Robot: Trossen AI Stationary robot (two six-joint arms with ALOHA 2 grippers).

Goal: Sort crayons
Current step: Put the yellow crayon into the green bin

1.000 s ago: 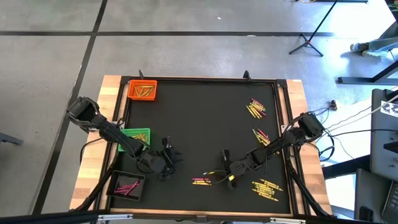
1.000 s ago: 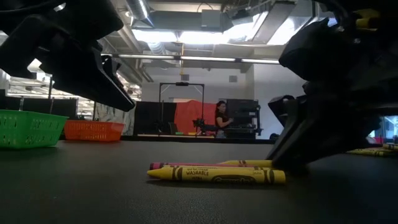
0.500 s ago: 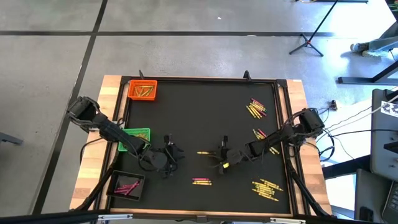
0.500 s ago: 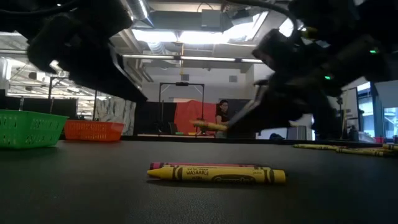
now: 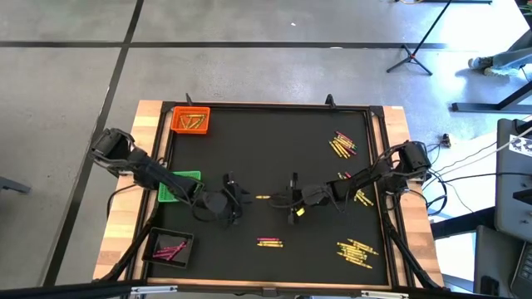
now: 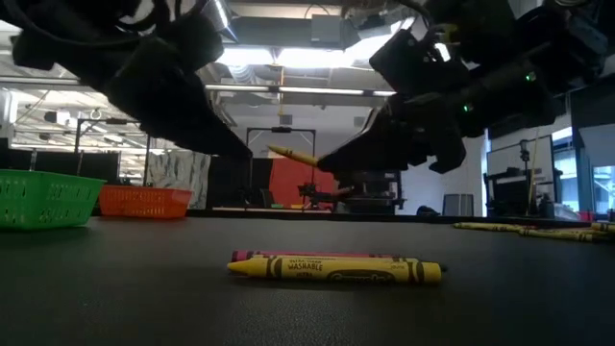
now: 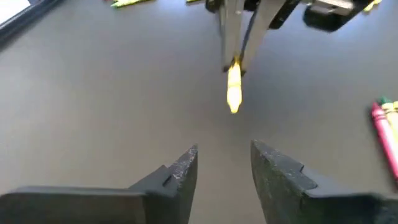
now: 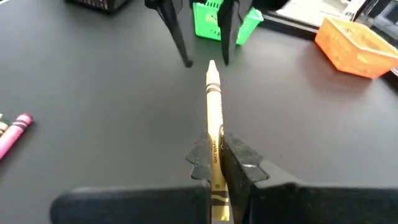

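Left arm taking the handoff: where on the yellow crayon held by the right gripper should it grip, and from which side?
Grip the free tip half of the yellow crayon, approaching head-on along its axis. The right gripper clamps the rear end, and the tip points straight at the left gripper, whose open jaws already face it; the crayon hangs clear above the black table.

A paper-wrapped gold crayon above the matt black table with bare wood edges.

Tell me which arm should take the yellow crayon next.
Left, probably. The right gripper holds the yellow crayon tip-first toward the left gripper, whose jaws are open, facing it, and which is nearer the trays.
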